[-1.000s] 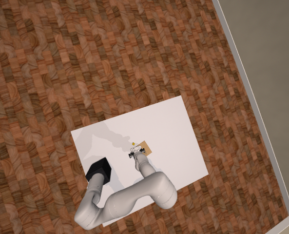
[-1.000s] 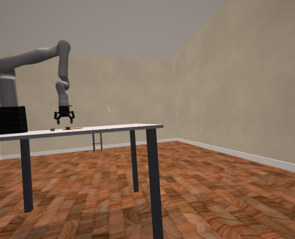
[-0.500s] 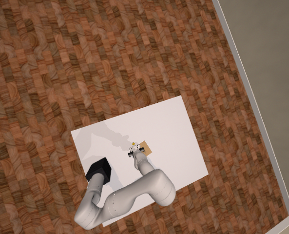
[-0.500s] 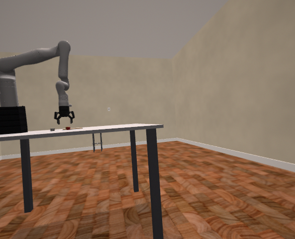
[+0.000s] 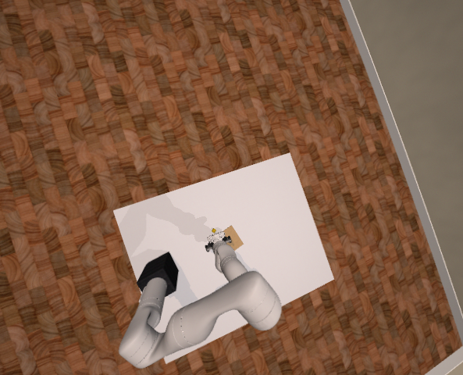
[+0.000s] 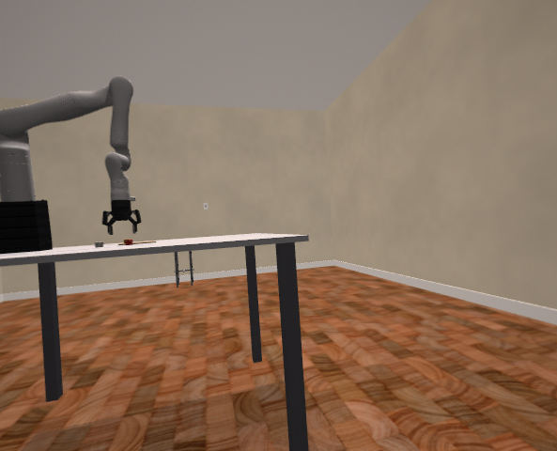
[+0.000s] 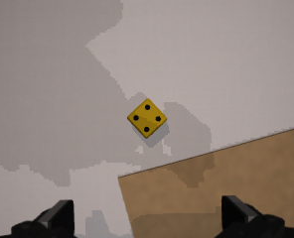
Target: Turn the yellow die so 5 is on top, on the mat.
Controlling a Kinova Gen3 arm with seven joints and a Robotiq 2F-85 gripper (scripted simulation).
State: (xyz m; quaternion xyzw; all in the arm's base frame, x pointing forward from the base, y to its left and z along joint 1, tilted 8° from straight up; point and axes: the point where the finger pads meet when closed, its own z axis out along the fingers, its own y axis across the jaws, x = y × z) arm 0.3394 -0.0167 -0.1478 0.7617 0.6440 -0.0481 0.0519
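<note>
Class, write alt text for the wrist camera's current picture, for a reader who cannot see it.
A yellow die showing four black pips lies on a pale tabletop, off a brown mat at lower right. The open end effector's dark fingers intrude at both bottom corners.

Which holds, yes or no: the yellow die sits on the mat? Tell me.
No, the yellow die lies beside the mat, clear of its edge.
</note>
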